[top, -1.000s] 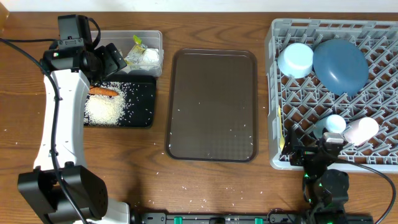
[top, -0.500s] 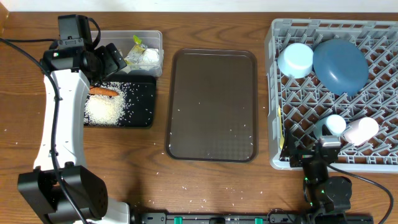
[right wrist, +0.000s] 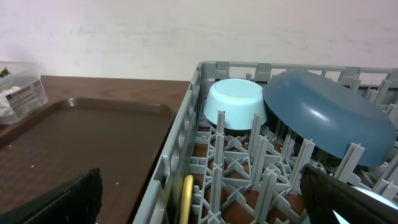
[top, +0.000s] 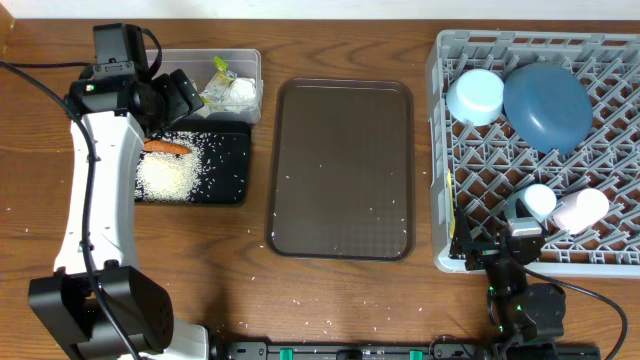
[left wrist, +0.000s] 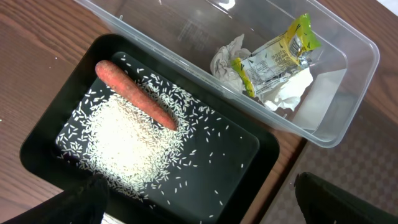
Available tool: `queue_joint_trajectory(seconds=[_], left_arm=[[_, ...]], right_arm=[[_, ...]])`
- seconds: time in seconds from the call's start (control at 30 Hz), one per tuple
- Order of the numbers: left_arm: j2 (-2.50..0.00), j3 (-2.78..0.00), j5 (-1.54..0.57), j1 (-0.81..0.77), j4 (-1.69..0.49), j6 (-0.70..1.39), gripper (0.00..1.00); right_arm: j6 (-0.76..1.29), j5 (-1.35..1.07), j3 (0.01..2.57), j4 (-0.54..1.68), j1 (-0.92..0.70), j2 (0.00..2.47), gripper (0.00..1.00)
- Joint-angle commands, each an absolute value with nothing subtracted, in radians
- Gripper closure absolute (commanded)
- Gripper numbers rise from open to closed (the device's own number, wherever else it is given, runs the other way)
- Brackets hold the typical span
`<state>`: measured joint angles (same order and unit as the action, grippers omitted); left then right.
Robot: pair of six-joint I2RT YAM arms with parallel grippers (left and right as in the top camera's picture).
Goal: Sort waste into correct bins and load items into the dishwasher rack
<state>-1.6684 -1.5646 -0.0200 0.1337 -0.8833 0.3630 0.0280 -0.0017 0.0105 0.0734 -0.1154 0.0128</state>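
Note:
In the left wrist view the black tray (left wrist: 249, 155) holds the orange carrot (left wrist: 134, 93) and a heap of white rice (left wrist: 124, 146). The clear tub (left wrist: 348, 93) behind it holds crumpled tissue (left wrist: 286, 93) and the green-and-white wrapper (left wrist: 273, 59). My left gripper (left wrist: 199, 211) hovers open and empty over the tray's far edge. The grey rack (top: 440, 150) holds the dark-blue dish (top: 547, 105), the bowl (top: 475, 95), the light-blue cup (top: 540, 200), the pink cup (top: 582, 208) and the yellow spoon (right wrist: 186, 196) along its left wall. My right gripper (right wrist: 199, 186) is open and empty at the rack's front left corner.
The brown serving tray (top: 340, 170) lies mid-table between the bins and the rack, with a few rice grains on it. Loose grains are scattered on the wood near the front edge (top: 300, 295). My left arm (top: 95, 190) runs along the left side.
My right gripper has stayed almost in place. The left arm and all objects have not moved.

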Motion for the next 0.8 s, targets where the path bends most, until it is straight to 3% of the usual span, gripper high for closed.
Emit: queue_joint_trajectory(seconds=[0.0,0.77], left_arm=[[-1.67,-1.567,-0.015,0.134,-0.886,0.361,0.02],[-1.595,-1.565,-0.007,0.133,-0.896,0.355,0.02]], right_arm=[[0.006,-0.008,0.006,0.074,-0.125,0.006,0.01],[0.006,-0.008,0.006,0.074,-0.126,0.006,0.01]])
